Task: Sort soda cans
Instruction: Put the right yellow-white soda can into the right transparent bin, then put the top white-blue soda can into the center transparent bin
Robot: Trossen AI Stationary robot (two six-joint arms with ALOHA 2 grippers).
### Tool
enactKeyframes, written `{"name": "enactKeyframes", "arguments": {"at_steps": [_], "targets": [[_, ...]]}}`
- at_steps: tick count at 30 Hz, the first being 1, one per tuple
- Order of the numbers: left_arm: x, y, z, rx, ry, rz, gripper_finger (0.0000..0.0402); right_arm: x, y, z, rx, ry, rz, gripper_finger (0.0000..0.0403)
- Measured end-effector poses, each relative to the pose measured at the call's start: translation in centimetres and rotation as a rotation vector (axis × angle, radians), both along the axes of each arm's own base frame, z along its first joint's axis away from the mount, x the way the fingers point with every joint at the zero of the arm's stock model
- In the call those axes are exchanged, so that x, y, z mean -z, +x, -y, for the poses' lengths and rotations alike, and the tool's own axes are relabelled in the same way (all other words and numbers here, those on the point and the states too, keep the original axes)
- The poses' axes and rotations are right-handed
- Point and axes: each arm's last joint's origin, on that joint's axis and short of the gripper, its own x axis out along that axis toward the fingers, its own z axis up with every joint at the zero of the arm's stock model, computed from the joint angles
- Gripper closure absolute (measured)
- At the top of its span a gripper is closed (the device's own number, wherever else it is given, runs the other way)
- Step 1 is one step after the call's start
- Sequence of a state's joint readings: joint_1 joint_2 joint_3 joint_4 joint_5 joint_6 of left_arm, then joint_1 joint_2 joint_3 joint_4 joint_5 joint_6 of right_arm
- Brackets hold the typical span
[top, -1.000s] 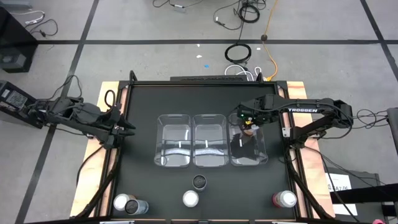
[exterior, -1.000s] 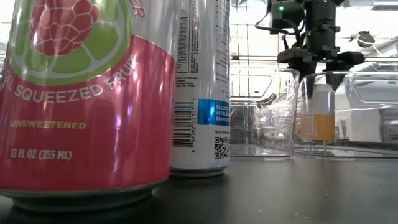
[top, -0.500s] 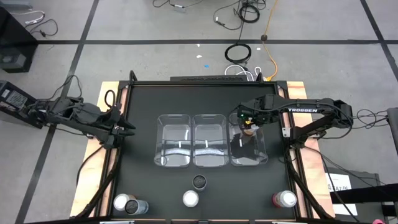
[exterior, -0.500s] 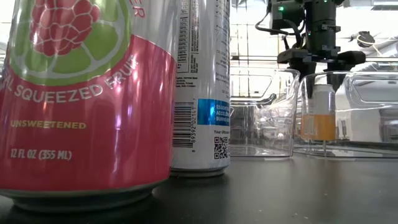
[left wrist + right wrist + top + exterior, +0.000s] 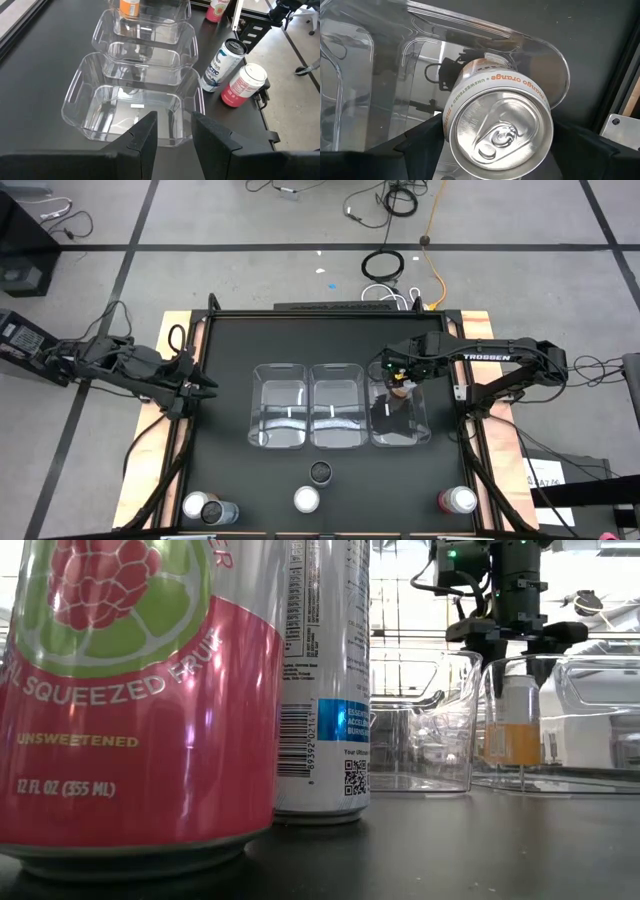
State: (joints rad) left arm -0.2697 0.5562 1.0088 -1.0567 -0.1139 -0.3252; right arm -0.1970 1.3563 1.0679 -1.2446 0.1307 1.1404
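Right claw (image 5: pixel 399 380) is squeezed shut on an orange can (image 5: pixel 497 122), holding it by its sides inside the clear bin (image 5: pixel 401 420) nearest the right edge of the table (image 5: pixel 230 360). The low view shows the can's bottom close to the bin floor, but I cannot tell if it touches. This looks like the step of putting the first can away. Next, I think the claw needs to open wide and lift straight up so it does not knock the can over. Left claw (image 5: pixel 172 135) waits by the left edge, open a little, holding nothing. I count three clear bins in a row in the middle of the table. I count six cans: one in the claw and five along the near edge, two by the near left corner (image 5: pixel 210 508), two near the middle (image 5: pixel 313 488), and one by the near right corner (image 5: pixel 458 500).
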Motion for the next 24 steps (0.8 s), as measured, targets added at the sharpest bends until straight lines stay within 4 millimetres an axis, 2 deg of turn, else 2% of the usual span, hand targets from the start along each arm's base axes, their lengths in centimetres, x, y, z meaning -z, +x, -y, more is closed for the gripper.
{"name": "enactKeyframes", "arguments": {"at_steps": [7,24], "targets": [[0.0,0.0,0.0,0.0,0.0,0.0,0.0273,-0.01,0.04,0.0,-0.001,-0.001,0.003,0.0054],[0.0,0.0,0.0,0.0,0.0,0.0,0.0273,-0.33,-0.23,-0.15,-0.079,0.027,0.013,0.0053]]}}
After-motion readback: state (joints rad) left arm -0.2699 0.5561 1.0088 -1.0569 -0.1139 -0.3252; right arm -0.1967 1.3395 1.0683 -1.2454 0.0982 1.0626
